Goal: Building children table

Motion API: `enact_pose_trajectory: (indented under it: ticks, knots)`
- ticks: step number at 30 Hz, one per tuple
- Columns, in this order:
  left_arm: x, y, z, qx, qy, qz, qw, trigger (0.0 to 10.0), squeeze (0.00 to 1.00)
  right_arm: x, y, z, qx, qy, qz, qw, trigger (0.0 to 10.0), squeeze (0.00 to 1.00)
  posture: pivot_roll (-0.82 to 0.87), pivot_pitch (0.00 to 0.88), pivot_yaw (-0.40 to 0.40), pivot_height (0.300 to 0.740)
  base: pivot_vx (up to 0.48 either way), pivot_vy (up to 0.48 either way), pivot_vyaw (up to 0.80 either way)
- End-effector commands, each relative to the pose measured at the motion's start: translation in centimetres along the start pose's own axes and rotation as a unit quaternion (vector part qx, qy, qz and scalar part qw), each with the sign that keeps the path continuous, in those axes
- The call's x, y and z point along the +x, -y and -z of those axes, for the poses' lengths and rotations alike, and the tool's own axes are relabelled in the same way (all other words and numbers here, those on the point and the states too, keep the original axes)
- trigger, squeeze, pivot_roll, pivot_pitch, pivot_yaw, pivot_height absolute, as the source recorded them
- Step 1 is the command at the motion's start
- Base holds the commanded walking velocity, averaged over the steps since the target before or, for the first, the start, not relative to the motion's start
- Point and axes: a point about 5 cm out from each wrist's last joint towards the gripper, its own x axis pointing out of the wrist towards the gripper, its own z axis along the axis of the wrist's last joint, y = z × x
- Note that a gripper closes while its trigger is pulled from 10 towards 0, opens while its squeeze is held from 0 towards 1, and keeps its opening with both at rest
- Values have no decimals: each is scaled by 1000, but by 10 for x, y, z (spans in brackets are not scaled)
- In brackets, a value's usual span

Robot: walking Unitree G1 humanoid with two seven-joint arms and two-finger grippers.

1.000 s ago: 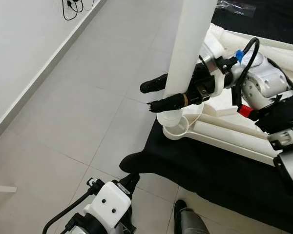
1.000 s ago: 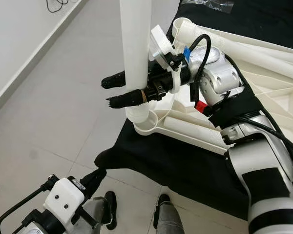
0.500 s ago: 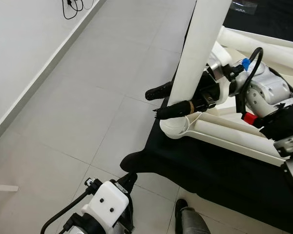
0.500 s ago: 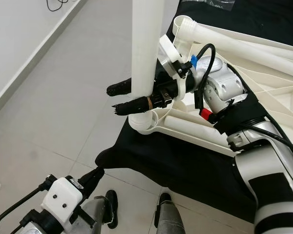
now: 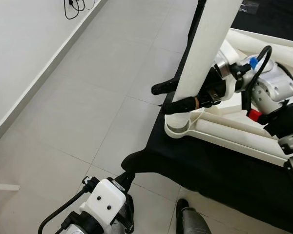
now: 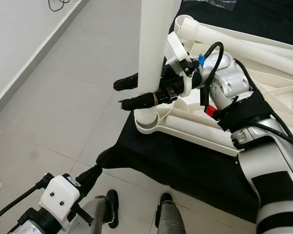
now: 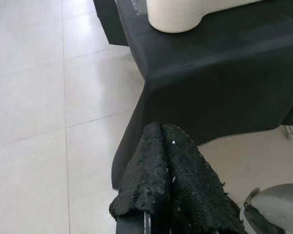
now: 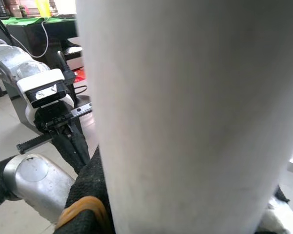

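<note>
A thick white table leg [image 5: 207,44] stands almost upright, leaning slightly. My right gripper [image 5: 159,100] is shut on the leg near its lower end, one black finger on each side. The leg's foot rests at the round corner socket [image 5: 178,129] of the white table top [image 5: 234,139], which lies on a black cloth [image 5: 210,170]. In the right wrist view the leg [image 8: 185,112] is very close, beside a finger [image 8: 85,195] with an orange band. My left gripper [image 7: 158,141] hangs low by the cloth's corner, shut on nothing.
Grey tiled floor [image 5: 88,97] stretches to the left as far as a white wall [image 5: 19,39] with black cables. A white strip [image 5: 2,186] lies on the floor at the left. More white table parts [image 6: 244,41] lie further back on the cloth.
My right gripper has carried the leg a little to the right, and the leg's lower end has come down onto the corner socket. The left arm has barely moved.
</note>
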Motion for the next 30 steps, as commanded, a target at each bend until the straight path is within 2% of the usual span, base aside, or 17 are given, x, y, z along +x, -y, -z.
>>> enact_pose_trajectory:
  ticks: [1,6,15,30]
  knots:
    - [-6,1,1,-4,-13,3,1000,10000,0,1,-4,3,4,-5,-18,1000,10000,0,199,415,58,740,0,0,0]
    - [-6,0,1,-4,-13,5,1000,10000,0,2,-8,5,10,-3,-27,1000,10000,0,200,415,60,740,0,0,0]
    - [-6,1,-3,-13,3,11,1000,10000,0,-6,-11,7,13,-14,-18,1000,10000,0,193,399,61,740,0,0,0]
    - [-4,0,-4,-14,9,12,1000,10000,0,-2,-20,12,30,-14,-40,999,10000,0,187,402,58,740,0,0,0]
